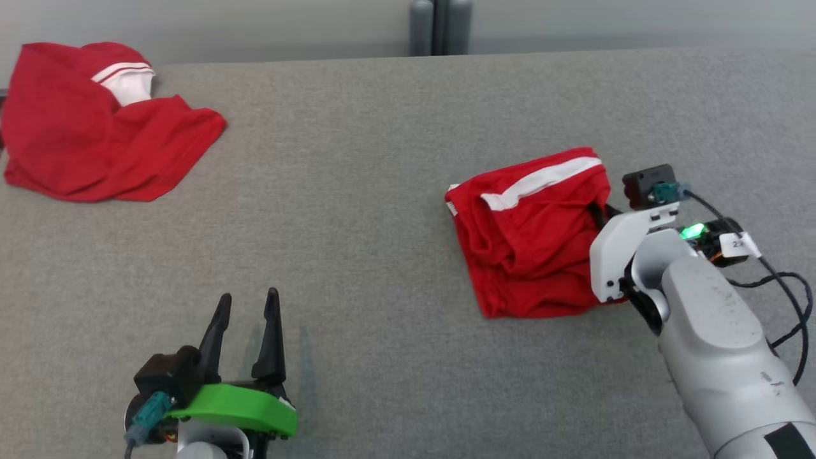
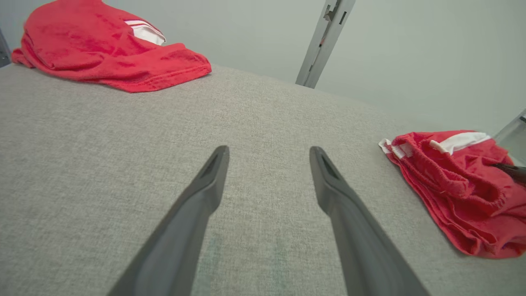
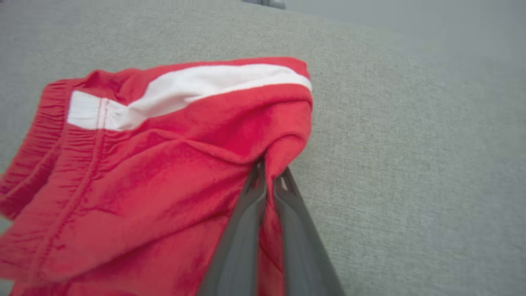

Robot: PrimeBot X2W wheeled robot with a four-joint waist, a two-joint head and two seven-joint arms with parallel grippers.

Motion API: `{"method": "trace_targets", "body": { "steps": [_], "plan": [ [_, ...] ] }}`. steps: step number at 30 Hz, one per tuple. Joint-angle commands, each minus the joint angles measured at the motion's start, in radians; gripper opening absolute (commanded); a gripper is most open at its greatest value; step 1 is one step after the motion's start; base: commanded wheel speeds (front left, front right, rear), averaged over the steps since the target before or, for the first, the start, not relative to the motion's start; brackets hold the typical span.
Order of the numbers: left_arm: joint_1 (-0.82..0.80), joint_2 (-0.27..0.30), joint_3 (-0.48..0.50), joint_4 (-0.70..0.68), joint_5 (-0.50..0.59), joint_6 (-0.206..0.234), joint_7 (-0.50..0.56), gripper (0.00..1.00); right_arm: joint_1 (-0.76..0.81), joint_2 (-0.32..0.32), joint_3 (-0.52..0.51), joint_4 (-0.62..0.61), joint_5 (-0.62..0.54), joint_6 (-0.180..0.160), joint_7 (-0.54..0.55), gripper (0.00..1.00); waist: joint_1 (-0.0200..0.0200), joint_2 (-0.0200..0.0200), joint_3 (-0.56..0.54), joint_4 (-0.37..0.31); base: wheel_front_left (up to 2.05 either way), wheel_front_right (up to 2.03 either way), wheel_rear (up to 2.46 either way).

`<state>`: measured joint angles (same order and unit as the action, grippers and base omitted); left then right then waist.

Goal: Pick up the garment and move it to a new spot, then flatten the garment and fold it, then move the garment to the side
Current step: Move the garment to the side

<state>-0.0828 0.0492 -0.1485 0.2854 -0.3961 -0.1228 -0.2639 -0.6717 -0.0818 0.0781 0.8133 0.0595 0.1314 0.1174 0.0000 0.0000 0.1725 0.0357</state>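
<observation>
Right fingers (image 3: 246, 230) closed, pinching an edge fold of the folded red garment (image 3: 164, 172); the rest lies left of them on the surface (image 3: 411, 144). Left fingers (image 1: 271, 338) open, empty (well apart). Best to lift low and slide sideways slowly so the folds hold.

The grey woven tabletop (image 1: 382, 191) lies bare through its middle, from six o'clock to twelve, open for passage. A crumpled red cloth heap with white trim (image 1: 83, 134) blocks ten o'clock. At three o'clock lie folded red shorts with a white stripe (image 1: 529, 248), a pale grey forearm (image 1: 720, 331) crowding four. Beyond twelve stand grey upright posts (image 1: 440, 25).
</observation>
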Motion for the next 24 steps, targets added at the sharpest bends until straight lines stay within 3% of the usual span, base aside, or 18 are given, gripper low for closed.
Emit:
{"method": "trace_targets", "body": {
  "steps": [1,8,13,19,24],
  "plan": [
    [-0.030,0.003,0.005,-0.012,0.016,-0.002,-0.001,1.00,-0.021,-0.020,-0.008,-0.003,-0.010,-0.002,-0.011,0.00,0.0000,0.0000,0.041,-0.088,0.00,0.00,0.00],
    [-0.077,0.014,-0.005,-0.042,0.064,-0.008,-0.001,1.00,-0.076,-0.076,-0.055,-0.005,-0.028,-0.001,-0.038,0.00,0.0000,0.0000,0.106,-0.246,0.00,0.00,0.00],
    [-0.116,0.044,-0.026,-0.043,0.076,-0.008,0.000,1.00,-0.088,-0.060,-0.097,0.004,-0.026,-0.001,-0.075,0.00,0.0000,0.0000,0.152,-0.355,0.00,0.00,0.00],
    [-0.154,0.077,-0.060,-0.033,0.081,-0.008,0.002,1.00,-0.098,-0.034,-0.138,0.026,-0.044,-0.001,-0.123,0.00,0.0000,0.0000,0.191,-0.431,0.00,0.00,0.00],
    [-0.169,0.094,-0.079,-0.035,0.077,-0.009,0.005,1.00,-0.116,-0.020,-0.161,0.042,-0.053,-0.001,-0.150,0.00,0.0000,0.0000,0.208,-0.446,0.00,0.00,0.00]
  ]
}}
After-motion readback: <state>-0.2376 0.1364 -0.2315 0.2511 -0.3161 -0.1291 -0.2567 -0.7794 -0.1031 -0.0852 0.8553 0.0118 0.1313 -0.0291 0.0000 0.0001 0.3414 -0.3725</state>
